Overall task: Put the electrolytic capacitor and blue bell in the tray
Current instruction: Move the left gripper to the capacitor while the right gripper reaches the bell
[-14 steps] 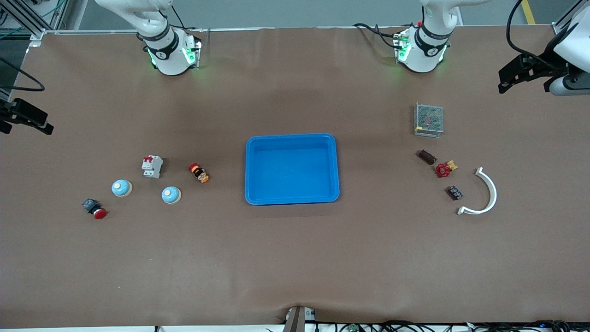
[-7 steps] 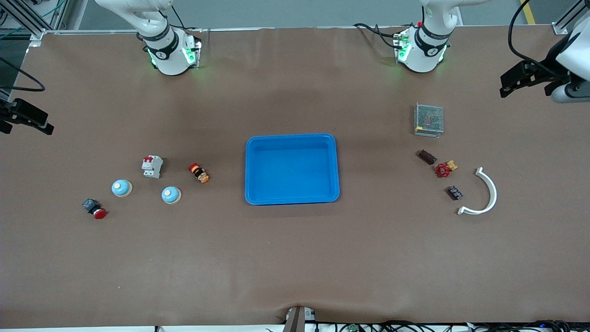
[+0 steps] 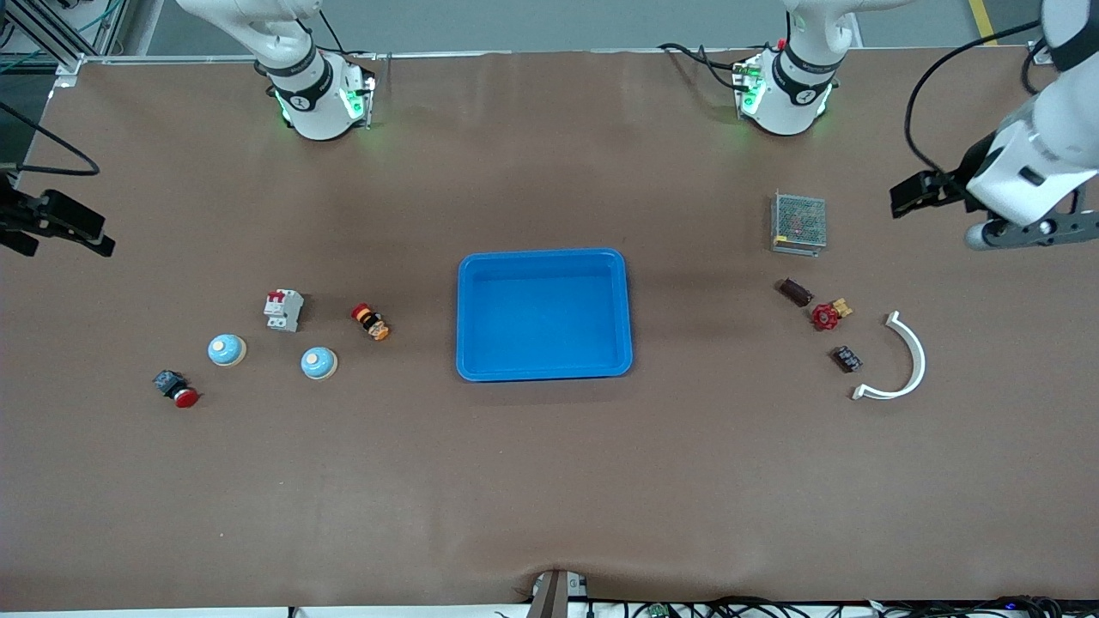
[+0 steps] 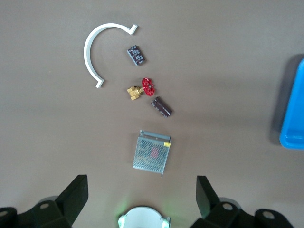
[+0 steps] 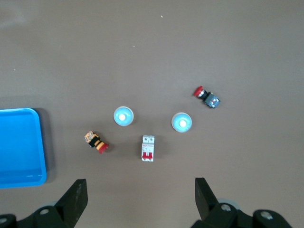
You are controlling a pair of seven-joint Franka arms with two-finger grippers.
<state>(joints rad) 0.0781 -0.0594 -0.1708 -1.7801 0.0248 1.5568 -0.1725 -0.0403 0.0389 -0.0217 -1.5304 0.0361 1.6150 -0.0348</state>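
Tray (image 3: 544, 257): lay at mid-table, with nothing inside.

Blue bells: two, toward the right arm's end from the tray. First bell (image 3: 318, 363) sat closer to the tray; second bell (image 3: 227, 350) sat farther along toward that end. Both stood upright on the table, apart from each other.

Capacitor (image 3: 795, 292): dark cylinder, lay on its side toward the left arm's end from the tray, just beside a red valve (image 3: 826, 317).

Also toward the left arm's end from the tray: metal mesh box (image 3: 798, 222), small dark block (image 3: 847, 359), white curved piece (image 3: 898, 362).

Also toward the right arm's end from the tray: white breaker (image 3: 283, 310), red-and-orange button (image 3: 370, 322), red-capped button (image 3: 176, 389).

Left gripper (image 4: 140, 197): hung over the table near the mesh box, jaws wide apart, nothing held.

Right gripper (image 5: 140, 197): hung over the table near the breaker and the bells, jaws wide apart, nothing held.
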